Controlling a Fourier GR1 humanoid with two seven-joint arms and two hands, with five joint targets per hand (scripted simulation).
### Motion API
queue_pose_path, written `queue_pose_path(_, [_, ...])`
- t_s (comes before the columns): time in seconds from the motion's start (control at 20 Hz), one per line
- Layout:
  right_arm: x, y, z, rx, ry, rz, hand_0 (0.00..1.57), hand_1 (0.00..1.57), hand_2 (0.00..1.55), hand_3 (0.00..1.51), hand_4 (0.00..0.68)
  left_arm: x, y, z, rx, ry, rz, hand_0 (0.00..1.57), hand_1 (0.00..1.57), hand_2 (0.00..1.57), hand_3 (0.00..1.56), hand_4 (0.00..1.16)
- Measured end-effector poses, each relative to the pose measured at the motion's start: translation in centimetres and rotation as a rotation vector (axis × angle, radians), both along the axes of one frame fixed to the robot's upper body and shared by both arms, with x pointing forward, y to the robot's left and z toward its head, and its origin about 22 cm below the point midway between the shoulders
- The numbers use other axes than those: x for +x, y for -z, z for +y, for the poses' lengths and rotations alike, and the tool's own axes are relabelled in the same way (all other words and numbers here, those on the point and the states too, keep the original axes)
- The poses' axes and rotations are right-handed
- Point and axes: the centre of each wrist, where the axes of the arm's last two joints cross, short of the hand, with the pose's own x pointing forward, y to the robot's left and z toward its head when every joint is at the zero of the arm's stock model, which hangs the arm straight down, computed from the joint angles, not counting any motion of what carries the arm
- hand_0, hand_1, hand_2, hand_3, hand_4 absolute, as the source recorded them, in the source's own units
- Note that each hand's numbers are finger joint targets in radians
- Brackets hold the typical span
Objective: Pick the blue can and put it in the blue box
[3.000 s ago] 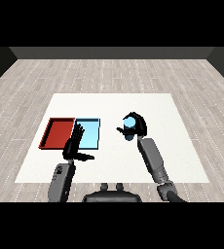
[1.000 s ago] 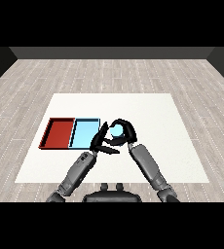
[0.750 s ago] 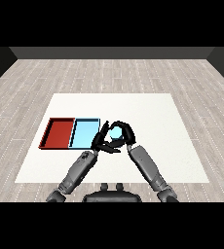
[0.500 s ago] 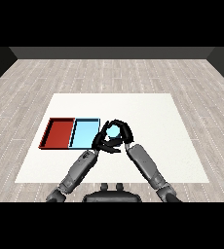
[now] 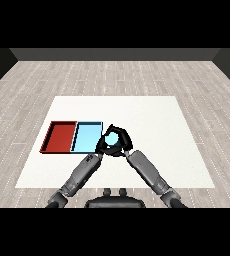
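— Just beside the light blue tray [image 5: 86,136], at its right edge, the right hand [image 5: 119,136] is curling round the blue can [image 5: 113,141]. You're seeing that too?

— I am. The fingers are arching over the top of the can and the thumb is closing underneath, so only a pale blue patch is showing through. The can is sitting inside that hand, near the tray's right wall but not over the tray's floor, as far as I can judge.

— And the left hand [image 5: 103,146]?

— It's crowding right in against the right one, dark on dark. I cannot tell whether its fingers are straight or curled, or whether it is touching the can at all.

— That's what is worrying me. If both hands are meeting there, one could be nudging the can out of the other's hold.

— Possibly. I'm also watching the tray wall. The can is looking low and close to it, so a sideways move without enough lift might be catching the rim and shoving the tray across the table [image 5: 152,115].

— And the red tray [image 5: 59,136] is touching the blue one on the far side.

— Right, so an overshoot to the left would be landing the can in the wrong colour. Letting go too early, while it's above the rim, could be tipping it back out onto the table.
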Motion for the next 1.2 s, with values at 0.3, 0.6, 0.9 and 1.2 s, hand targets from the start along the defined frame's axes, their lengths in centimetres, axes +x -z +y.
queue_pose_path(0.3, [0.2,0.0,-0.7,0.017,-0.006,-0.007,1.49,1.49,1.46,1.41,0.57,0.2,-0.6,-0.7,0.093,-0.044,0.025,0.0,0.0,0.0,0.0,0.0])
queue_pose_path(0.6, [0.6,-0.3,-0.2,-0.001,-0.002,-0.003,1.49,1.49,1.46,1.4,0.558,0.8,-0.3,-0.3,0.191,-0.074,-0.031,0.89,0.89,0.97,0.86,0.65])
queue_pose_path(0.9, [0.1,-0.9,-0.5,0.014,-0.013,-0.011,1.48,1.48,1.45,1.4,0.592,0.2,-0.2,-0.9,0.163,-0.105,-0.018,0.63,0.63,0.68,0.36,0.65])
queue_pose_path(1.2, [0.3,-0.6,-0.6,0.017,-0.008,-0.014,1.46,1.46,1.45,1.41,0.548,0.5,-0.2,-1.2,0.134,-0.129,0.007,1.57,1.57,1.49,1.26,0.64])
